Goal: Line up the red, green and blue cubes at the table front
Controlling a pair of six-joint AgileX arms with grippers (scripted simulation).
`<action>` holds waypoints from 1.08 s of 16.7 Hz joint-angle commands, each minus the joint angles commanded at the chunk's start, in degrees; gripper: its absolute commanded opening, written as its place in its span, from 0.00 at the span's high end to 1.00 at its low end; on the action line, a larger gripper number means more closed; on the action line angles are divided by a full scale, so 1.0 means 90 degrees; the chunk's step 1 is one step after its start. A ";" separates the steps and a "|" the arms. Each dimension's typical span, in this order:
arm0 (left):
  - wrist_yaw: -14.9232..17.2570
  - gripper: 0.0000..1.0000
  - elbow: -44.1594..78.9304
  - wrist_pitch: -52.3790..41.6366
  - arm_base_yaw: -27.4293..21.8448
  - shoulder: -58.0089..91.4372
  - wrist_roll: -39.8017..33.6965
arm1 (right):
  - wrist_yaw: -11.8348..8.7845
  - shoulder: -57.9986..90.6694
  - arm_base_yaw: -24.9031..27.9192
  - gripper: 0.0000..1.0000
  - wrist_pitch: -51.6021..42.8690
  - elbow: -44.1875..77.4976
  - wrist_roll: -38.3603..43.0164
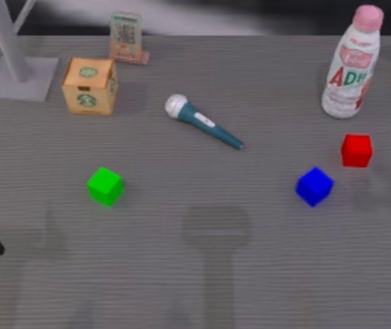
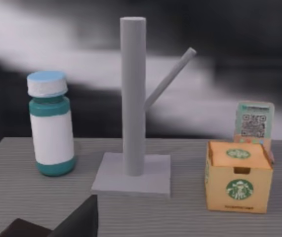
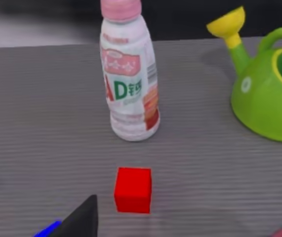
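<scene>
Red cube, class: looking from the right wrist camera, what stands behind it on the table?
Behind the red cube stands a pink-capped bottle, upright and apart from it, with a green watering can off to one side. The table directly behind the bottle is hidden.

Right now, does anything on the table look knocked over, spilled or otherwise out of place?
Only the microphone lies on its side, slanted near mid-table. The pink-capped bottle, the cardboard box and the grey stand are upright. The green cube sits far left of the blue cube and red cube, not yet lined up. Nothing is spilled.
</scene>
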 joint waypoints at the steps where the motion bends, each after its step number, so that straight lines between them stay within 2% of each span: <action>1: 0.0000 0.00 0.0000 0.0000 0.0000 0.0000 0.0000 | 0.0008 0.0761 0.0044 0.00 -0.0387 0.0600 0.0069; 10: 0.0000 0.00 0.0000 0.0000 0.0000 0.0000 0.0000 | 0.0074 0.7571 0.0457 0.00 -0.3807 0.5735 0.0680; 15: 0.0000 0.00 0.0000 0.0000 0.0000 0.0000 0.0000 | 0.0057 0.9756 0.0621 0.00 -0.4973 0.7890 0.0948; 18: 0.0000 0.00 0.0000 0.0000 0.0000 0.0000 0.0000 | 0.0044 1.0494 0.0674 0.00 -0.5323 0.8660 0.1040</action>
